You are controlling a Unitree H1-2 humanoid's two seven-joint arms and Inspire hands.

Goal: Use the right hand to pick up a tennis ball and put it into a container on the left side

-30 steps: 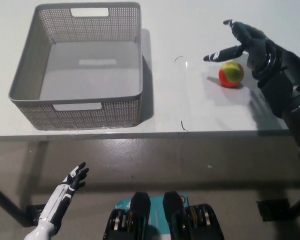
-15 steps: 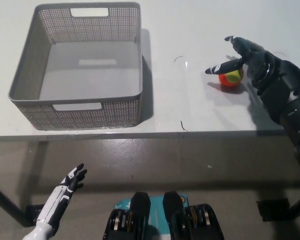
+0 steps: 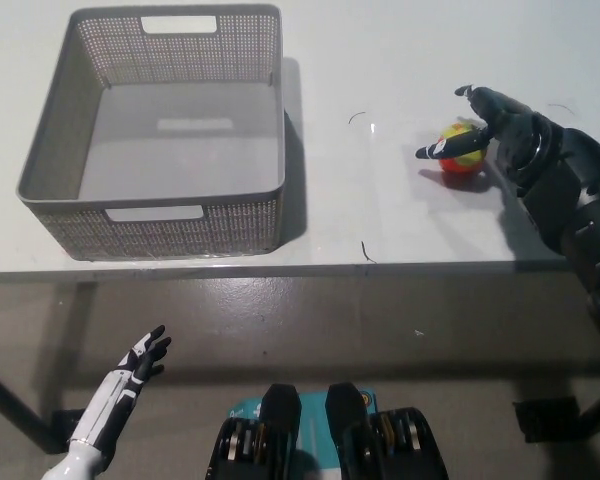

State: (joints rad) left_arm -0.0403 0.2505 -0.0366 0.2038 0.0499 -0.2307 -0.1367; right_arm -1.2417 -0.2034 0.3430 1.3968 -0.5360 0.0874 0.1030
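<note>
Head view, the only one supplied. The tennis ball [image 3: 460, 158], red-orange with a yellow-green patch, rests on the white bench [image 3: 380, 60] well to the right of the grey basket [image 3: 162, 228], which is the container named in the task. The black right hand [image 3: 485, 125] sits just right of the ball: its fingers [image 3: 450, 149] are spread, not closed, one of them reaching across the top of the ball toward the basket side, while the bulk of the hand lies to the ball's right. Whether any finger actually touches the ball cannot be told from this angle. The hand holds nothing as yet; the posture reads as a cupping approach from above and from the right, which suits an arm entering from that side and leaves the ball's near-left face exposed. The ball shows no sign of being lifted; it sits on the bench surface with its shadow tight beneath it. The basket stands upright, open-topped and holds nothing visible, its near wall parallel with the bench's front edge, so a drop from above should meet no obstruction. The white left hand [image 3: 140, 358] hangs below the bench edge, beneath the basket's near-left corner, fingers apart and holding nothing; it takes no part. Judgement: the grasp is in preparation, not secured; a round ball may roll if the fingers close unevenly.
</note>
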